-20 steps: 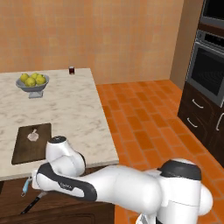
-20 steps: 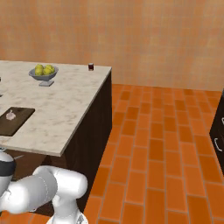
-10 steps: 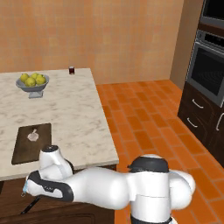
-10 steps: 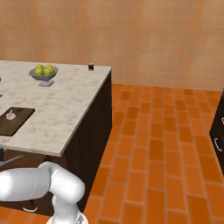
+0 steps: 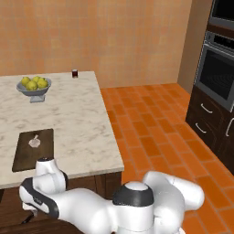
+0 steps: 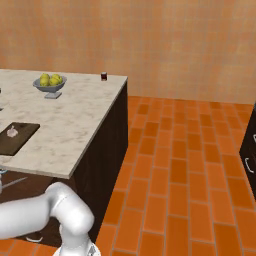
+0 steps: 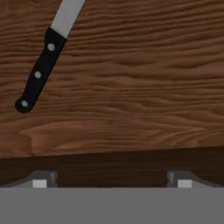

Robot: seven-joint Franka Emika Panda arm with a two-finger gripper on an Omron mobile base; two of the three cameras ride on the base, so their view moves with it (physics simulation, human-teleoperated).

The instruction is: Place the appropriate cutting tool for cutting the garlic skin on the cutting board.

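Note:
In the hand view the knife [image 7: 38, 73] lies on a brown wooden surface at the upper left, black riveted handle toward me and silver blade [image 7: 68, 13] running off the top. My gripper [image 7: 111, 183] hovers above that surface, open, with its fingertips [image 7: 40, 182] wide apart and nothing between them. The knife is left of and beyond the left tip. The dark brown cutting board [image 5: 23, 156] lies near the counter's front edge with the small garlic [image 5: 34, 141] on its far half. From the right, the board [image 6: 20, 141] and garlic [image 6: 12, 131] sit at the left edge. My arm bends down below the counter front.
A grey bowl of yellow-green fruits [image 5: 33, 86] stands at the back of the marble counter [image 5: 77, 123]. A small dark glass [image 5: 75, 73] sits at its far corner. Dark cabinets with an oven [image 5: 219, 77] line the right, across the orange brick floor [image 5: 151, 132].
My arm has swung lower and further left, taking the hand down under the counter's front edge. The board and garlic have not moved.

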